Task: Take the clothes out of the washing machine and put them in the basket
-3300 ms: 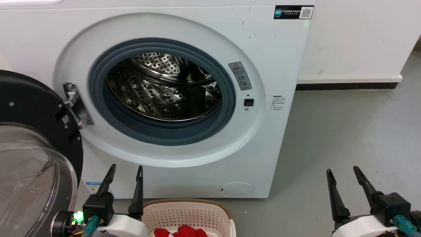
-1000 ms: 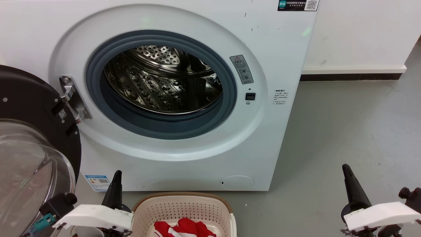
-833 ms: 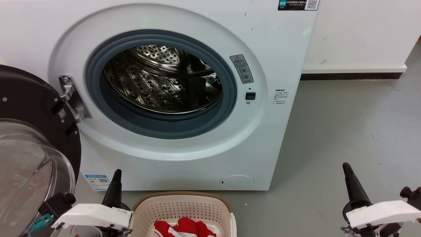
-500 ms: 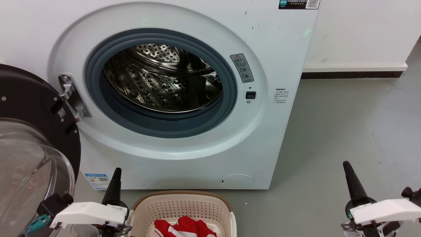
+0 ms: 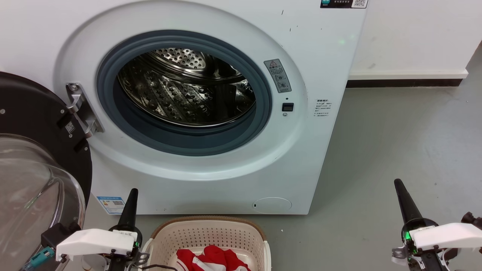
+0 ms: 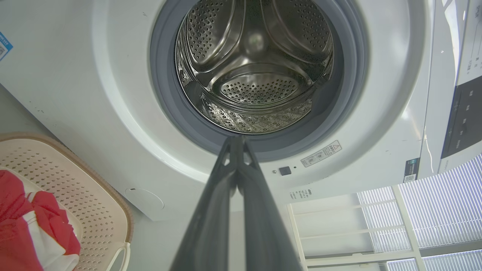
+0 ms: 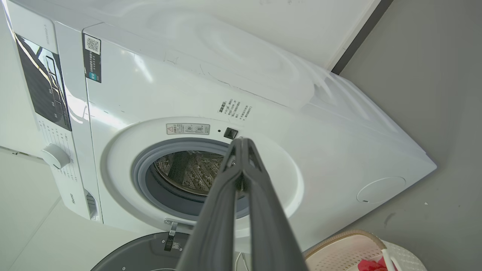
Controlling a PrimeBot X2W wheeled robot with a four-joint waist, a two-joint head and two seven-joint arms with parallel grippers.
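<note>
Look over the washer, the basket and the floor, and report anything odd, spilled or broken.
Nothing serious stands out. The washing machine has its door swung open and its drum looks empty; the red clothes lie inside the basket, none on the floor. A few small dark marks dot the machine's upper right front.

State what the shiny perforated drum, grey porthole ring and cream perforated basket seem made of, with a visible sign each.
Shiny perforated drum: likely stainless steel; mirror-bright, reflective.
Grey porthole ring: probably rubber; matt, smoothly curved lip.
Cream perforated basket: apparently moulded plastic; even holes, faint sheen.
</note>
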